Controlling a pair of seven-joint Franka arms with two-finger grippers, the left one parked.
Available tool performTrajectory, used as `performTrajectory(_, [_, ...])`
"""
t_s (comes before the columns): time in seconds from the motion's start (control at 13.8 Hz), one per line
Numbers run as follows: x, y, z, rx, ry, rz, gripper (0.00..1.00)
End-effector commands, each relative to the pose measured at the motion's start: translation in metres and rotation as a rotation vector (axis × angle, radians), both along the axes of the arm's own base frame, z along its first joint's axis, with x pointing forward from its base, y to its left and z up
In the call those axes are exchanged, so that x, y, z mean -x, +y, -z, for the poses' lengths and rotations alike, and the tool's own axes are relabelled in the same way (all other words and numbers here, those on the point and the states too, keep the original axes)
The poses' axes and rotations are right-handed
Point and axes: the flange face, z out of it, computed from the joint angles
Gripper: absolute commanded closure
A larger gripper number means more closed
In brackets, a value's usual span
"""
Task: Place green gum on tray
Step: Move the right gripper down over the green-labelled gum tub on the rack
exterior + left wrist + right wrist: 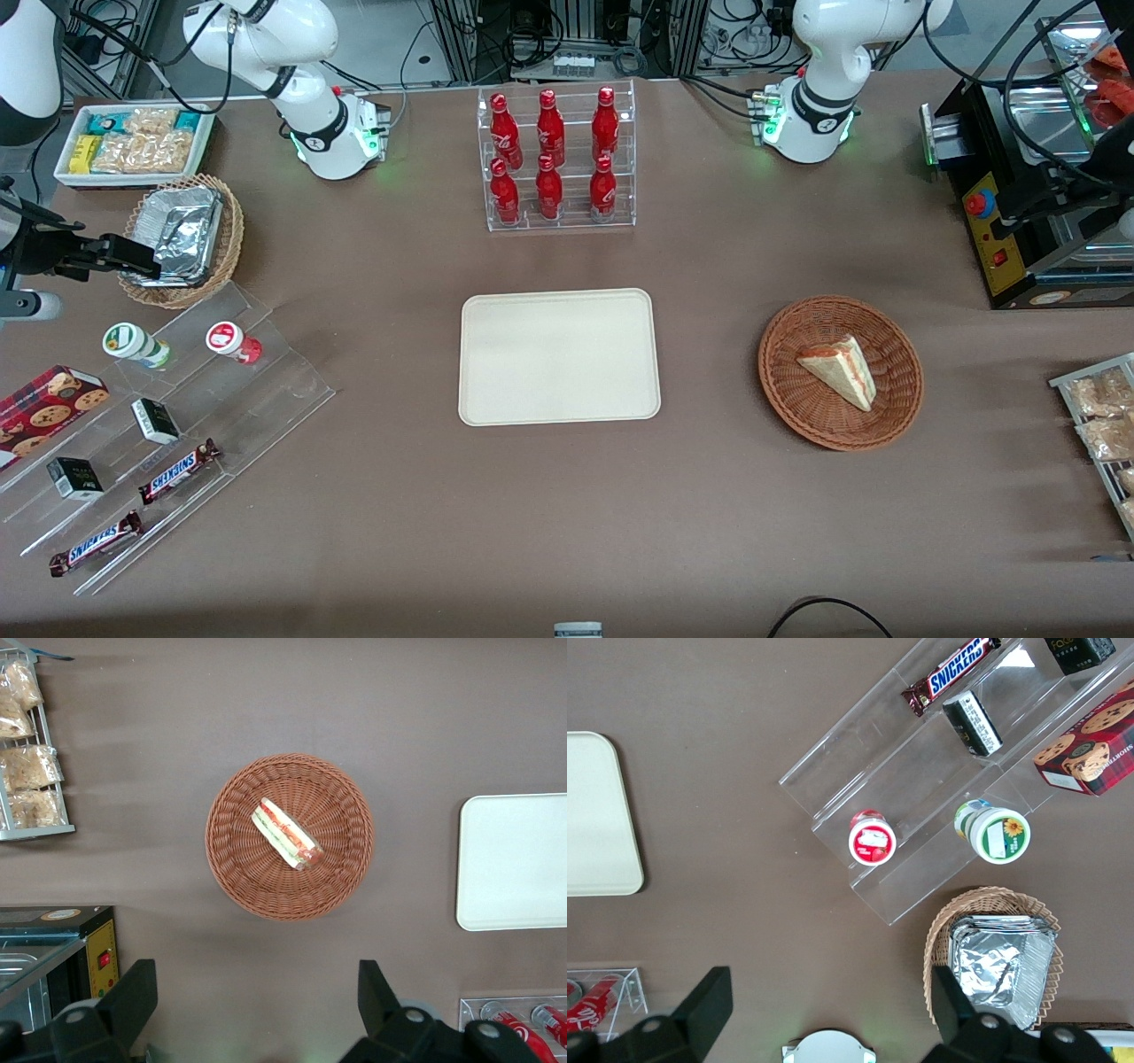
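Green gum (135,344) stands upright on the clear stand (168,425), lid up, at nine o'clock from the tray (558,357). Gripper (133,255) hangs spread to one side of the foil basket (184,239), twelve o'clock of the gum.

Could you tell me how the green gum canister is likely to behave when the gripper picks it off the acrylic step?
The green gum looks rigid, so it probably won't deform. Its round body may roll if tipped. The open gripper hangs to one side of the foil basket.

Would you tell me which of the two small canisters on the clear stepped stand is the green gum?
The green gum has the green-marked lid, standing nearest the cookie box. The red gum beside it has a red mark. The tool hovers open to one side of the foil-filled basket.
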Motion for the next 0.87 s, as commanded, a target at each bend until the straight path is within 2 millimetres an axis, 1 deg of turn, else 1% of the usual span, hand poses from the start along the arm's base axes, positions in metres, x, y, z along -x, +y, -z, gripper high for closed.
performTrajectory(0.0, [-0.005, 0.001, -0.004, 0.008, -0.009, 0.014, 0.0])
performTrajectory(0.22, [-0.008, 0.001, 0.009, 0.007, -0.006, 0.012, 0.0])
performTrajectory(0.36, [-0.009, -0.001, 0.03, -0.006, -0.007, -0.005, 0.0])
performTrajectory(0.44, [-0.009, -0.003, 0.043, -0.015, 0.0, -0.058, 0.0])
performTrajectory(0.58, [-0.008, -0.011, 0.066, -0.027, -0.012, -0.111, 0.0])
performTrajectory(0.73, [-0.007, -0.026, 0.086, -0.031, -0.031, -0.149, 0.0])
performTrajectory(0.8, [-0.006, -0.03, 0.093, -0.039, -0.035, -0.196, 0.0])
